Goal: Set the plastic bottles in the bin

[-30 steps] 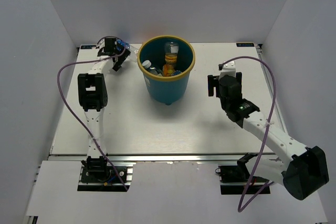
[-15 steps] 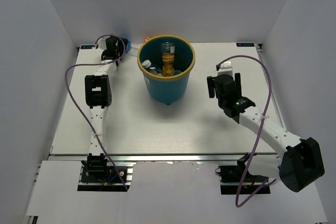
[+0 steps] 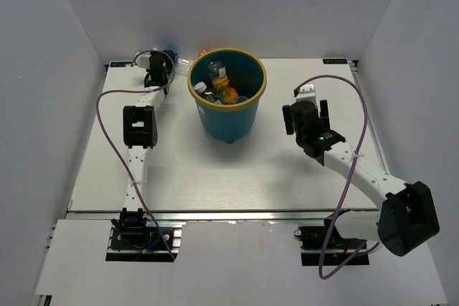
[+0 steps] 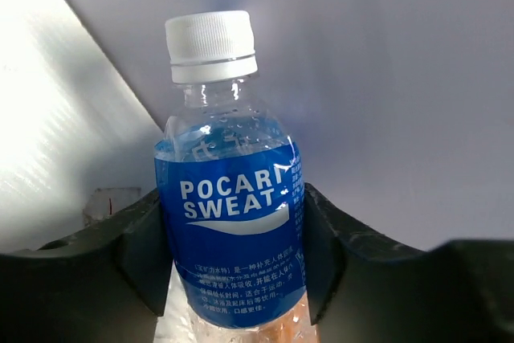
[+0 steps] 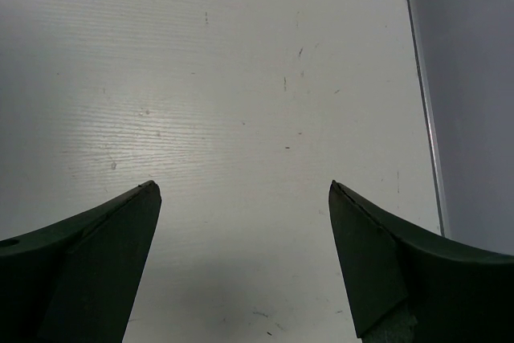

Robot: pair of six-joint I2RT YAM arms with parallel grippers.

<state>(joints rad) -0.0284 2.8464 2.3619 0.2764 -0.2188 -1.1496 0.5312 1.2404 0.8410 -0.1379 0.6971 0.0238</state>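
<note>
Gripping clear blue-label bottle (image 4: pixel 229 198), white cap: left fingers (image 4: pixel 136 263), 11 o'clock corner of worktop (image 3: pixel 215 170); right fingers (image 5: pixel 96 271) spread wide, empty, worktop edge at 3 o'clock.

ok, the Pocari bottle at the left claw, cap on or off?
On. In the left wrist view the white cap sits screwed onto the neck of the Pocari Sweat bottle, which is gripped by the left claw.
</note>
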